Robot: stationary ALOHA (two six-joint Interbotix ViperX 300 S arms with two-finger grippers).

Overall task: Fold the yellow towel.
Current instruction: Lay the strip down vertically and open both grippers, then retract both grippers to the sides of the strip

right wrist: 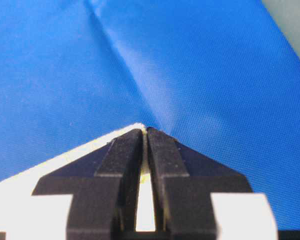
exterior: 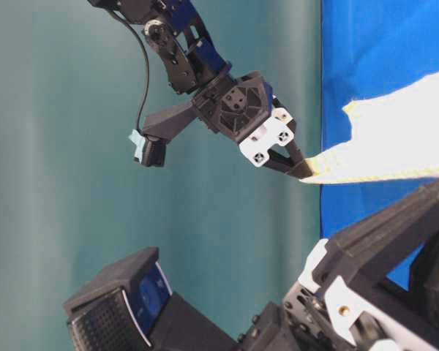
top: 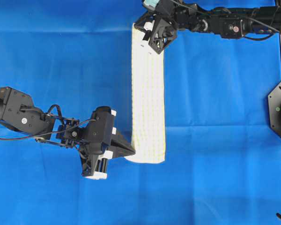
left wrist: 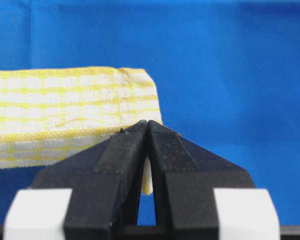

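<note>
The left gripper (top: pixel 129 151) is pinched tight on a near corner of the towel (top: pixel 148 93), a sliver of cloth showing between its fingertips in the wrist view. The right gripper (top: pixel 152 41) is likewise clamped on a far corner. The towel lies as a long, narrow folded strip down the middle of the blue cloth (top: pixel 61 61), stretched between the two. It looks thin, light and limp, so it will likely sag and slide; corners and hems seem the surest places to grip.
</note>
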